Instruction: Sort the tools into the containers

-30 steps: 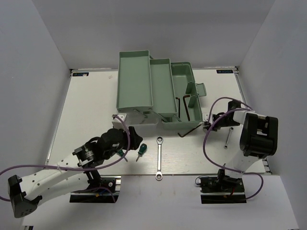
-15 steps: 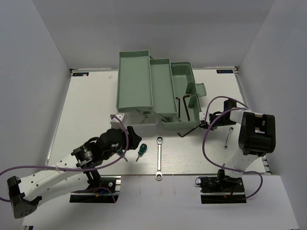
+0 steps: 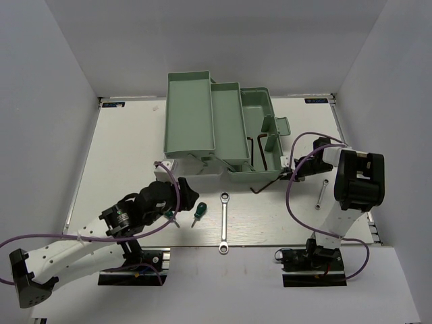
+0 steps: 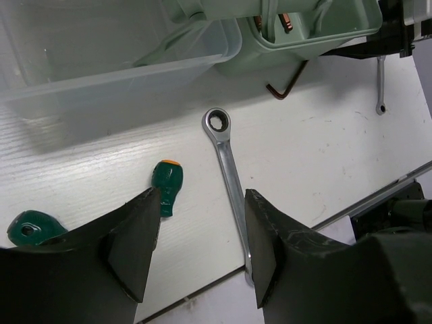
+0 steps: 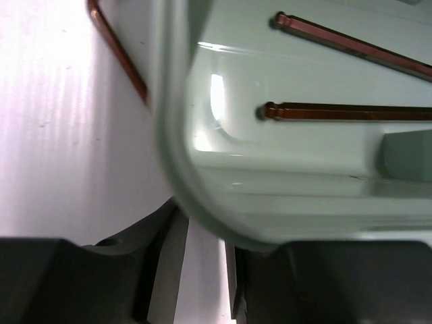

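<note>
The pale green toolbox's containers stand at the back: two trays (image 3: 189, 115) (image 3: 227, 121) and the base (image 3: 260, 131), which holds two dark hex keys (image 3: 257, 152) (image 5: 344, 111). A third hex key (image 3: 266, 183) (image 5: 118, 50) lies on the table by the base. Near the front lie a silver wrench (image 3: 223, 221) (image 4: 229, 175), a green screwdriver (image 3: 198, 212) (image 4: 167, 185), a second green handle (image 4: 30, 228) and a silver rod tool (image 3: 321, 194). My left gripper (image 3: 179, 202) (image 4: 201, 256) hovers open above the wrench and screwdriver. My right gripper (image 3: 291, 172) (image 5: 202, 277) sits at the base's near right corner, jaws slightly apart, nothing between them.
A translucent plastic bin stands on the table left of the base, just beyond the screwdriver. The table's front edge rail (image 4: 378, 196) runs close behind the wrench's lower end. White walls close in the table on the left, right and back.
My right gripper has moved left, up against the corner of the toolbox base, and its jaws have narrowed. The left arm has barely moved and its jaws stay as wide.
</note>
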Tool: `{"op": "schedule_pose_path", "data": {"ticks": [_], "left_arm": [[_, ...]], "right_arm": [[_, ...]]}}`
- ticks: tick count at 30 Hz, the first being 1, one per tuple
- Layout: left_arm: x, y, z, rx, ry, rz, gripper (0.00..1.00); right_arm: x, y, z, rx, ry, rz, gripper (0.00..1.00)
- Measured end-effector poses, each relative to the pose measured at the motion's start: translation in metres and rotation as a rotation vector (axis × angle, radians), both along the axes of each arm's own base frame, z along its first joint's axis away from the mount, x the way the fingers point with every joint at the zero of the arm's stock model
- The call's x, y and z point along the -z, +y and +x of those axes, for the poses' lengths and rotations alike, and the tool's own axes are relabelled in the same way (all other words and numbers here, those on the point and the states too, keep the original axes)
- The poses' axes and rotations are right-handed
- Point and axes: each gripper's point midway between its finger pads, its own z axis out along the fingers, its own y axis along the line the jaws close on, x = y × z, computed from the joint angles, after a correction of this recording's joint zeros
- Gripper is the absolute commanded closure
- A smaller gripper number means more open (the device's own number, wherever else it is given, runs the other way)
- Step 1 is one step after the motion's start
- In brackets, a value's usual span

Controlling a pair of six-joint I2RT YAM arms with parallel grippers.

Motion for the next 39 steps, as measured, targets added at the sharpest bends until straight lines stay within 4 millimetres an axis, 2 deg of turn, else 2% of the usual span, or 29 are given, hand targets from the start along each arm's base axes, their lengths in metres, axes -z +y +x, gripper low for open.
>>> {"op": "schedule_pose_path", "data": {"ticks": [12,16,23,34,39], "left_arm": [[-0.008,0.002,-0.001,-0.001,-0.013,-0.019,0.37],[-0.011,0.003,-0.002,-0.001,-0.019,-0.029,0.37],[-0.017,0.005,-0.003,-0.001,-0.031,-0.048,0.37],[-0.019,0.006,-0.004,0.001,-0.036,-0.057,0.37],[-0.026,0.008,-0.005,0.001,-0.052,-0.082,0.37]], "right_arm": [[0.002,-0.004,-0.022,-0.026,0.035,-0.04,0.74],[0.003,-0.006,-0.036,-0.03,0.067,-0.059,0.75],[0.004,-0.01,-0.074,-0.035,0.118,-0.096,0.76],[0.004,-0.017,-0.094,-0.031,0.086,-0.163,0.79],[0.002,-0.025,-0.1,0.05,0.098,-0.204,0.52]]}}
